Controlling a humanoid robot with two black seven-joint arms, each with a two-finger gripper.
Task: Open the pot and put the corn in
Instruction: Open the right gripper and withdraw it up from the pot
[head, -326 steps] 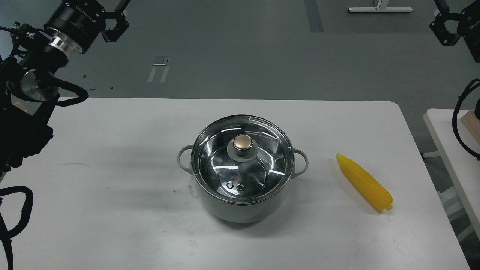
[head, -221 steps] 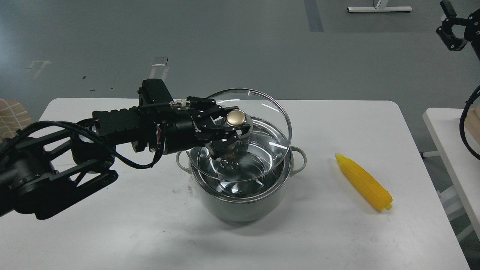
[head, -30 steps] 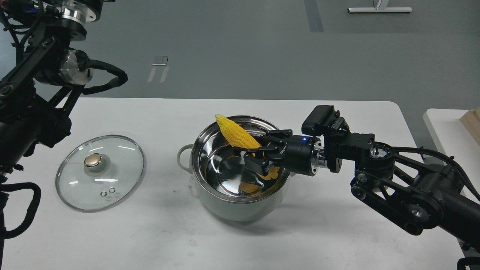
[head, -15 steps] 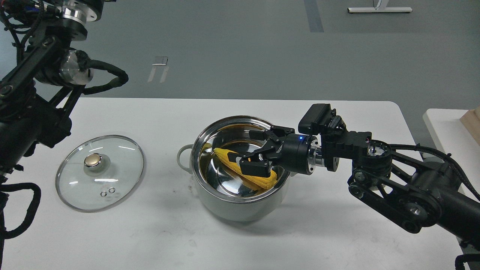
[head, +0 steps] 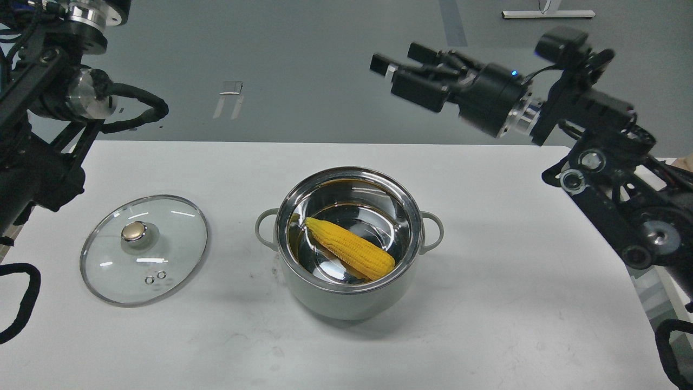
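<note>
At the far left the black left arm (head: 48, 108) rises along the edge of the view with its silver joints and looped cables; its upper end runs out of the top of the view, so the left gripper does not show. Below it a white rectangular table (head: 487, 336) with rounded corners fills the lower part of the scene, its surface faintly scuffed and marked. On the table's left part lies a round glass lid with a gold knob and a steel rim (head: 144, 249), flat on the surface, knob up, well apart from the pot.

At the table's middle stands the round pale grey-green pot with a shiny steel interior (head: 346, 300), uncovered, its two small loop handles pointing left and right. Inside it, on the steel bottom, lies the bright yellow plastic corn cob (head: 349, 255), set diagonally with its tapered end toward the upper left.

Behind the table stretches a grey floor (head: 325, 81) with pale tape marks (head: 230, 97) and a white furniture base (head: 544, 13) at the top edge. To the right, the right gripper (head: 403, 70) hangs high above the table's far edge, its fingers spread apart and holding nothing. A second white table (head: 663, 287) peeks in at the far right.
</note>
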